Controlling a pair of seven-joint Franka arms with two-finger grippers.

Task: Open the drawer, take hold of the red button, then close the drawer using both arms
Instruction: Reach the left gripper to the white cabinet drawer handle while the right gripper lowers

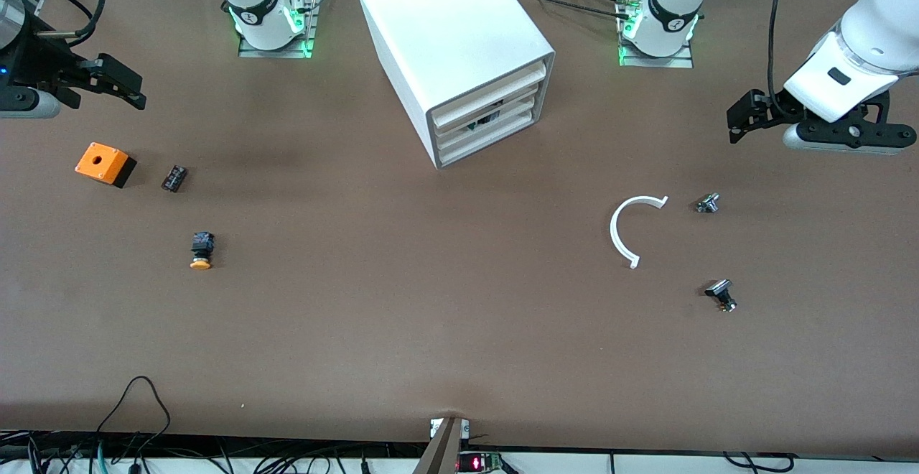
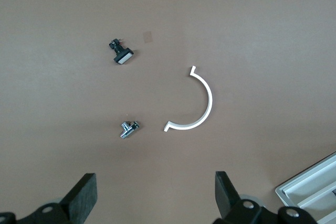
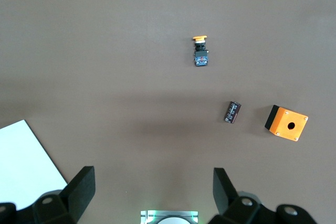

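Note:
The white drawer cabinet (image 1: 459, 36) stands mid-table near the arm bases, its three drawers (image 1: 488, 118) facing the front camera. They look pushed in, and something dark shows in a gap at the middle one. The red-capped button is hidden. My left gripper (image 1: 736, 123) is open and empty in the air at the left arm's end of the table; in the left wrist view (image 2: 155, 192) its fingers stand wide apart. My right gripper (image 1: 136, 93) is open and empty in the air at the right arm's end, also in the right wrist view (image 3: 152, 187).
Toward the right arm's end lie an orange box with a hole (image 1: 104, 163), a small black part (image 1: 174, 177) and an orange-yellow-capped button (image 1: 202, 250). Toward the left arm's end lie a white C-shaped strip (image 1: 632, 226), a small metal part (image 1: 707, 203) and a black part (image 1: 721, 294).

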